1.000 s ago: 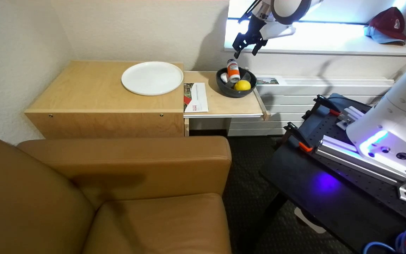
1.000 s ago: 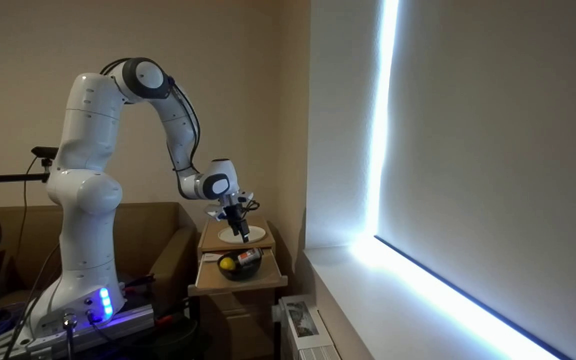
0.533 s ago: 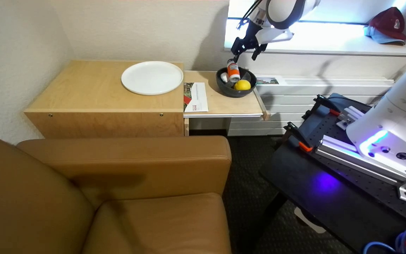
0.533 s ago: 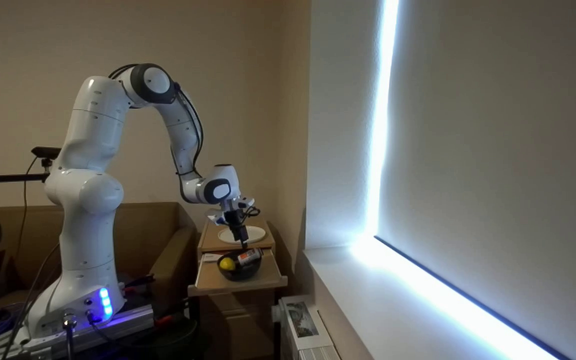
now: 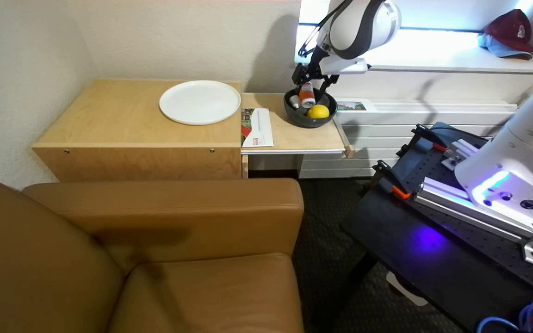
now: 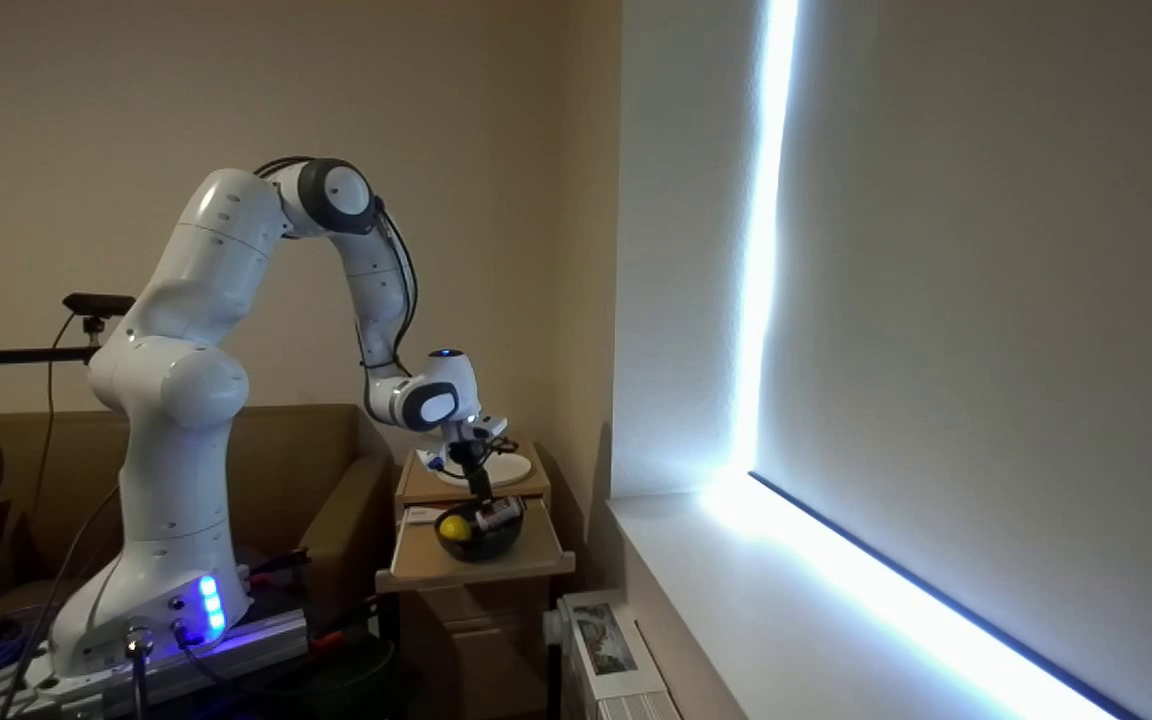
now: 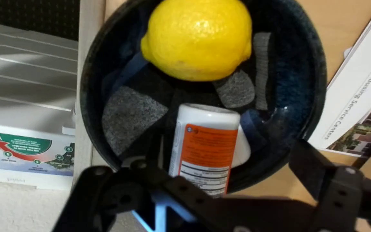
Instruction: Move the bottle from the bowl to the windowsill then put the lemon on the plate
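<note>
A white bottle (image 7: 209,145) with an orange label leans tilted in the dark bowl (image 5: 310,122), its upper end out past the rim. Beside it in the bowl lies the yellow lemon (image 7: 200,42). My gripper (image 5: 312,88) is down at the bowl, its fingers on either side of the bottle. In the wrist view a clear gap separates the right finger (image 7: 312,170) from the bottle, so the jaws stand open. The white plate (image 5: 200,102) rests on the wooden cabinet. A brightly lit windowsill (image 6: 726,610) runs below the window.
The bowl stands on a pulled-out wooden drawer (image 5: 289,138) next to a printed leaflet (image 5: 262,129). Grey pieces (image 7: 130,119) and a white object (image 7: 242,149) share the bowl. A dark-red cap (image 5: 509,34) sits on the sill; a white radiator (image 5: 414,120) is below.
The arm has come down and forward, bringing the open gripper from above the bowl to around the bottle's upper part. Bottle, lemon and bowl have stayed in place.
</note>
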`<state>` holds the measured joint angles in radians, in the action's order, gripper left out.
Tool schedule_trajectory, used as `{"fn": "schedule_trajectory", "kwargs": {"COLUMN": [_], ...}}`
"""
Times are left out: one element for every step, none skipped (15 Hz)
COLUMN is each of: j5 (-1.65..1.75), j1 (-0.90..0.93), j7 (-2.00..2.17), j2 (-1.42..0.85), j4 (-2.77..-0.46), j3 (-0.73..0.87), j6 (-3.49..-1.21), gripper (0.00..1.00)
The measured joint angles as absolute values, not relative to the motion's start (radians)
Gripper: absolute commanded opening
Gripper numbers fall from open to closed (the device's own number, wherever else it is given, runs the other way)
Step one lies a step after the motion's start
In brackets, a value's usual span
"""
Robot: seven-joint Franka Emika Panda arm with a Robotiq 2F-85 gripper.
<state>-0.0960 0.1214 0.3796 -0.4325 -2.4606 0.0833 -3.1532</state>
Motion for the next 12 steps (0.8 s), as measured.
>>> {"fn": "schedule_trajectory", "kwargs": {"j5": [-0.097, -0.106, -0.113, -0.117, -0.12, -0.122, -0.134, -0.151, -0.165, -0.176, -0.188, -0.194], "j1": [0.147, 0.182, 0.213, 0.229, 0.237, 0.239, 0.24, 0.235, 0.23, 0.229, 0.229, 0.229], "j7": [0.38, 0.38, 0.38, 0.38, 0.38, 0.38, 0.374, 0.369, 0.367, 0.367, 0.366, 0.365], "j2": [-0.457, -0.483, -0.507, -0.524, -0.534, -0.538, -0.538, -0.538, -0.538, -0.539, -0.542, -0.542], "j4": [-2.451, -2.442, -2.433, -2.425, -2.419, -2.417, -2.416, -2.415, -2.415, -2.413, -2.411, -2.41], "j3": [0.117, 0.161, 0.199, 0.216, 0.222, 0.223, 0.22, 0.212, 0.204, 0.201, 0.201, 0.201], "j6": [-3.194, -3.239, -3.271, -3.285, -3.293, -3.295, -3.295, -3.294, -3.295, -3.296, -3.298, -3.298], "gripper": [1.0, 1.0, 1.0, 1.0, 1.0, 1.0, 1.0, 1.0, 1.0, 1.0, 1.0, 1.0]}}
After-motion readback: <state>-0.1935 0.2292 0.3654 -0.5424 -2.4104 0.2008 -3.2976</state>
